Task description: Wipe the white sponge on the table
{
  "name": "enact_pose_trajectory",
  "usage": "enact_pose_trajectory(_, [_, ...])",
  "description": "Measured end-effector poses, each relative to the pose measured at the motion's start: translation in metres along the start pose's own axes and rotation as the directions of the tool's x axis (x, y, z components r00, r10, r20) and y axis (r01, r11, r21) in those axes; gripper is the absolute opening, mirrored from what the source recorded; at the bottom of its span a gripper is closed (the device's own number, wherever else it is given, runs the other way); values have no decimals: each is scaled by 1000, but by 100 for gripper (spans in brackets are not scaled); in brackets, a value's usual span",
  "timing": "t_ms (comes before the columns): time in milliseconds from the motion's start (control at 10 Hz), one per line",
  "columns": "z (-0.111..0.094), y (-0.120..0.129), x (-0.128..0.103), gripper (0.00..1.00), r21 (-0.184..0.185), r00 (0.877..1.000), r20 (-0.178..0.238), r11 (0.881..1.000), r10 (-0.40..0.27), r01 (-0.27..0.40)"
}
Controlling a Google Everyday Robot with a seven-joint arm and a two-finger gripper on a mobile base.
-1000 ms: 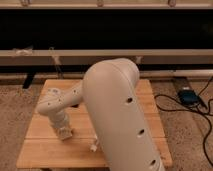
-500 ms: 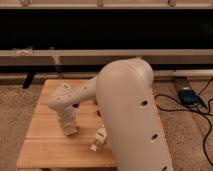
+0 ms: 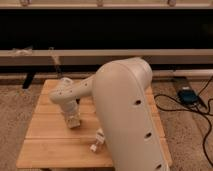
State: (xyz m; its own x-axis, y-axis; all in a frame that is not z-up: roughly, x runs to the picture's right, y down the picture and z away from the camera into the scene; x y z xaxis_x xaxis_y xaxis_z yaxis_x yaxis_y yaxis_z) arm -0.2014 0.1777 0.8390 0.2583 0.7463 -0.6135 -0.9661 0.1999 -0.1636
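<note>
The end effector (image 3: pixel 72 117) is lowered over the counter (image 3: pixel 47 135), left of its middle and about midway between the back edge and the front. It is pointed downward from a rounded white wrist, which is joined to the very large white link (image 3: pixel 131 115) by which the right half of the counter is covered in the camera view. At the tip of the end effector a small beige shape is seen just above the wood; this is taken to be the closed fingers. Whether anything is held in the closed end effector cannot be told, since the tip is seen only as one pale shape. A small white object (image 3: pixel 96 141), whose nature cannot be made out, is seen nearer the front edge, just beside the big link and apart from the end effector. On the carpet to the right, a dark box (image 3: pixel 186 95) with black cables (image 3: pixel 205 107) is seen.
</note>
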Motion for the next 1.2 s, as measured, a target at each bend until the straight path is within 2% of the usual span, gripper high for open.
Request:
enact_pose_trajectory(200, [2,26,-9,0,41,999,2,998,-43,43])
enact_pose_trajectory(500, [5,51,-16,0,74,994,-3,992,-105,105])
enact_pose_trajectory(700, [11,85,-12,0,99,984,-21,979,-179,180])
enact_pose_trajectory(800, [13,94,-7,0,109,979,-31,973,-203,205])
enact_pose_trajectory(900, [15,106,1,0,109,972,-39,966,-231,234])
enact_pose_trajectory(1200, [16,108,4,0,102,971,-42,966,-234,237])
